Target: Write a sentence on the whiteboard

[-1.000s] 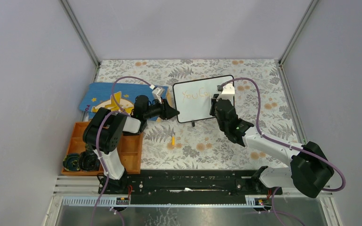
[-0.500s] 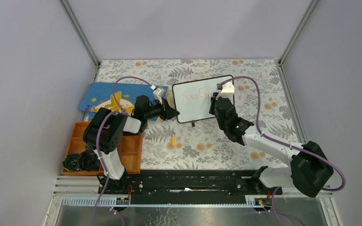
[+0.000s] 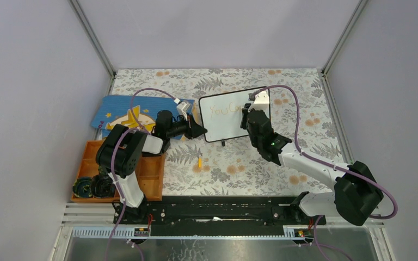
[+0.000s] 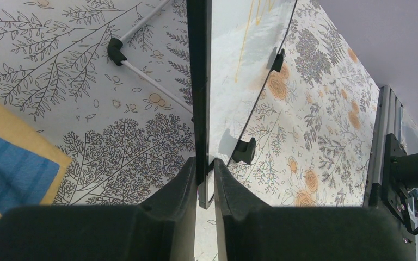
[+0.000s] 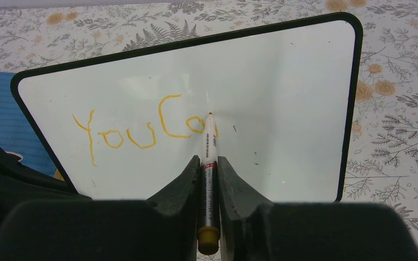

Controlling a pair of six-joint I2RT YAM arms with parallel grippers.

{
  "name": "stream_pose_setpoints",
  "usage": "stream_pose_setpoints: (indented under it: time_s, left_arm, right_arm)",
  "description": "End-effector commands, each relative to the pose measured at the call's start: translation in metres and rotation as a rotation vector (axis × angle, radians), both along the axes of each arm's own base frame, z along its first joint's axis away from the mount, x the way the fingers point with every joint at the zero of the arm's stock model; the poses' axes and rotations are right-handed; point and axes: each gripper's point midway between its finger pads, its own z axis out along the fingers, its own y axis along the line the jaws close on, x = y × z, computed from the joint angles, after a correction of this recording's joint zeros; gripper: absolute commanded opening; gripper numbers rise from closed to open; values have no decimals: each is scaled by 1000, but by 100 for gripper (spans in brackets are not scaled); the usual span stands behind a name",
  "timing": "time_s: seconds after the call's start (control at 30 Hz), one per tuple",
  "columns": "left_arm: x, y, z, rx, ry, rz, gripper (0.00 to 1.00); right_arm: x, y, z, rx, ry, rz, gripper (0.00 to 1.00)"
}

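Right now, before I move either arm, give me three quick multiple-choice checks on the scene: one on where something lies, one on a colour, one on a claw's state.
1. Where does the blue book lie relative to the whiteboard?
A) to its left
B) to its right
C) on top of it

2. What colour is the writing?
A) black
B) green
C) orange-yellow

3. What is the right claw doing?
A) hanging open
B) shut on the marker
C) shut on the board's frame

Key:
1 A: the top view shows the book on the mat left of the board.
2 C: the letters "You Co" are orange-yellow.
3 B: its fingers pinch the marker's barrel, with the tip at the board.
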Motion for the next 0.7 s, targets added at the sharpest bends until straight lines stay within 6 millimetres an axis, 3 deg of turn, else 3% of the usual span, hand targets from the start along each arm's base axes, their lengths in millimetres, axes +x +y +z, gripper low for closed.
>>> stream_pose_setpoints:
  time_s: [0.0, 0.67]
  left_arm:
    - [3, 1, 1, 25, -33, 7, 20]
    - [3, 1, 1, 28, -35, 10, 20]
  right_arm:
    - [14, -7, 27, 29, -68, -53, 0]
    - [6, -17, 10, 14, -22, -65, 0]
